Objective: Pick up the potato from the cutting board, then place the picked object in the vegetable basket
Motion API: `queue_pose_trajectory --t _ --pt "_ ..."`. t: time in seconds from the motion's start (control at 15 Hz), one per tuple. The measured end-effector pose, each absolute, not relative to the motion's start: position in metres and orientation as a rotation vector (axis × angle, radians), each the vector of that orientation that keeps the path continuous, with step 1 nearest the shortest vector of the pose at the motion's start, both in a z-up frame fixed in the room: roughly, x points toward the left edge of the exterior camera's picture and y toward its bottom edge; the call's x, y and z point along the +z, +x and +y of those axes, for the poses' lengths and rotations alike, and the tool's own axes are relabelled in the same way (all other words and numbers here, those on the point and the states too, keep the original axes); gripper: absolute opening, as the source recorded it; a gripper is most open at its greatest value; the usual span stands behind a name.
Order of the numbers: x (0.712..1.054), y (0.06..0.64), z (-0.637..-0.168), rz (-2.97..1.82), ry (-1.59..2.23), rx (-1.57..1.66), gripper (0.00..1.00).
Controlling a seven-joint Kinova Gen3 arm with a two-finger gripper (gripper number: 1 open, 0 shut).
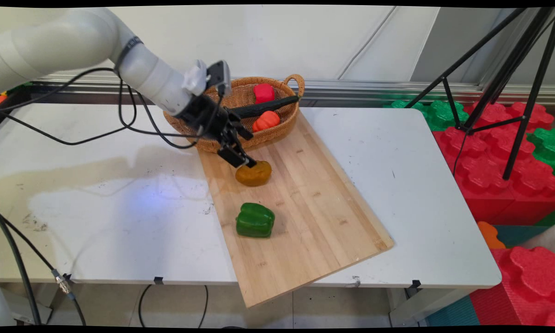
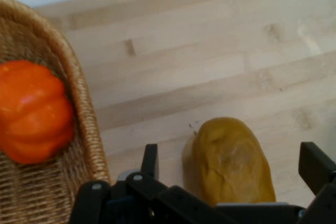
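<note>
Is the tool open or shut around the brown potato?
Open: in the hand view the tool has its fingers apart, either side of the potato.

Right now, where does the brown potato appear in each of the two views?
Main view: the brown potato lies near the picture's middle on the wooden board, just below the gripper.
Hand view: it sits at bottom centre, between the open jaws.
Shared landmark: the wicker basket holding an orange pepper, at the hand view's left.
</note>
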State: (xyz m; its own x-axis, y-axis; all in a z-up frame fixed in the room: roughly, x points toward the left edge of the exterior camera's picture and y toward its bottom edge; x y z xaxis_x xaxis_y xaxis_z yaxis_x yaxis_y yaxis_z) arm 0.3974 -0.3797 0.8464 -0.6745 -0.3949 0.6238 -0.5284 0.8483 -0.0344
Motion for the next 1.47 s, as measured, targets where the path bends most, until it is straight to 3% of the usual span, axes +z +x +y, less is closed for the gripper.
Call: queue_pose_trajectory --t 0.6,1.2,1.27,1.47 --pt "0.809 0.374 -0.387 -2.464 0.734 0.258 1.00" --pt "0.795 0.365 -0.389 -2.487 0.747 0.263 1.00" --pt "0.794 0.365 -0.389 -2.488 0.746 0.264 0.00" --pt "0.795 0.362 -0.387 -2.485 0.731 0.258 0.00"
